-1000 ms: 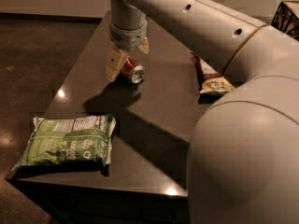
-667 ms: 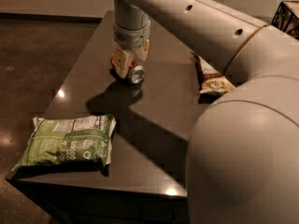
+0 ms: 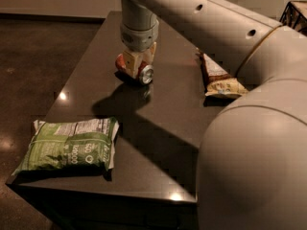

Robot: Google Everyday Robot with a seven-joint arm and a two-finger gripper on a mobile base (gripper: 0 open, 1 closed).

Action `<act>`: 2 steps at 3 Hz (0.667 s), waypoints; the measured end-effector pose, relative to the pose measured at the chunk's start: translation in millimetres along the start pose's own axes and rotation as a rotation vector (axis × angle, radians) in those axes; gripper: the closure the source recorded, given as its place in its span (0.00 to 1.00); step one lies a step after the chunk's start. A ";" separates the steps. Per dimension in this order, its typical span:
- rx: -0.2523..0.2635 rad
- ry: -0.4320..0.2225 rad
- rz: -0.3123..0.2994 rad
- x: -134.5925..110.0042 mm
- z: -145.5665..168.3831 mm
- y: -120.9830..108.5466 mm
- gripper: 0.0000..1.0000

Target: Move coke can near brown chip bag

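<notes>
The coke can (image 3: 144, 73) lies on its side on the dark table (image 3: 163, 128), at the far middle, with its silver end facing front right. My gripper (image 3: 136, 61) is down over the can's red body and straddles it, with the wrist straight above. The brown chip bag (image 3: 218, 78) lies flat to the right of the can, about a bag's length away. My arm's pale shell partly hides its far end.
A green chip bag (image 3: 72, 145) lies flat at the table's front left corner. My arm's large shell (image 3: 254, 166) fills the right foreground and hides that part of the table. A dark wire basket (image 3: 295, 13) stands at the far right.
My gripper has moved slightly and is now closing around the coke can. The can has shifted slightly right, and both bags have stayed in place.
</notes>
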State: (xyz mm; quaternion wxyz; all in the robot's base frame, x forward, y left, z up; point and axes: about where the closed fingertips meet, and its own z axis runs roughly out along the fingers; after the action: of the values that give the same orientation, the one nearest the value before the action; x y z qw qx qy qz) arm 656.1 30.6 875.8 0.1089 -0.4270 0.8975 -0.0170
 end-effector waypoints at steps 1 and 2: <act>0.027 0.006 -0.022 13.9 -13.5 -14.6 1.00; 0.044 0.000 -0.058 39.1 -30.2 -45.7 1.00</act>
State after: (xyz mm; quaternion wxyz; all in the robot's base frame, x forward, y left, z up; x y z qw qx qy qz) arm 660.7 -30.5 903.8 0.1176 -0.4504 0.8841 -0.0399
